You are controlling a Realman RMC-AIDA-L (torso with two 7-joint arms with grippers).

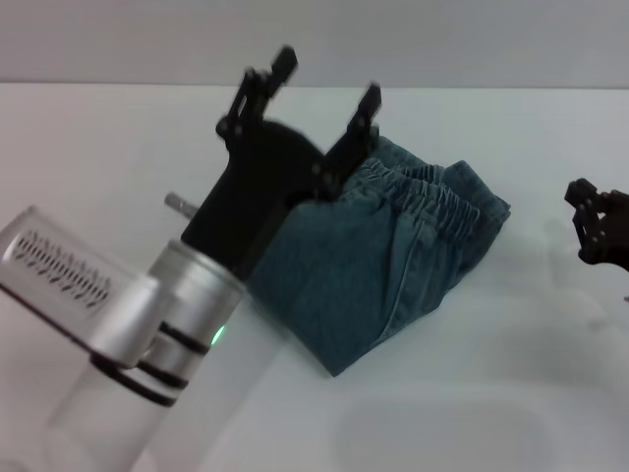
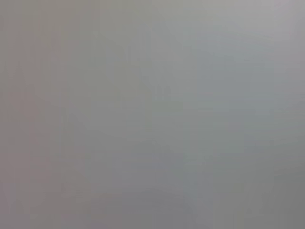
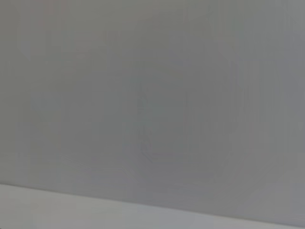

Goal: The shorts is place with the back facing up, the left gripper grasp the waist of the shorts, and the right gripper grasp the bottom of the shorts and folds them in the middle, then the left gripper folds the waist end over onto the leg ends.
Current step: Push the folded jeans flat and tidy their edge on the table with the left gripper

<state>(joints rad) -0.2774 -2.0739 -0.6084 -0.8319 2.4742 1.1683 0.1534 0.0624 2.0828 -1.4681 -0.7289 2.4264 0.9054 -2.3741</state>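
The shorts (image 1: pixel 378 261) lie folded into a compact bundle on the white bench (image 1: pixel 511 393), the waist of the shorts (image 1: pixel 442 202) on top toward the far right. The left gripper (image 1: pixel 324 84) is raised above the bundle's far-left edge, jaws spread wide, holding nothing. The right gripper (image 1: pixel 600 226) sits at the right edge, well apart; whether its jaws stand open or closed cannot be told. Both wrist views show only blank grey.

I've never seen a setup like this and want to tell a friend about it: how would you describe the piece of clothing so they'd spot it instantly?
On the white table, look just right of the left gripper, whose open black fingers stand above the cloth's far edge. There lie the shorts, a folded bundle of faded blue denim. The puckered elastic waist across the top marks them out; the right gripper waits apart at the table's right edge.
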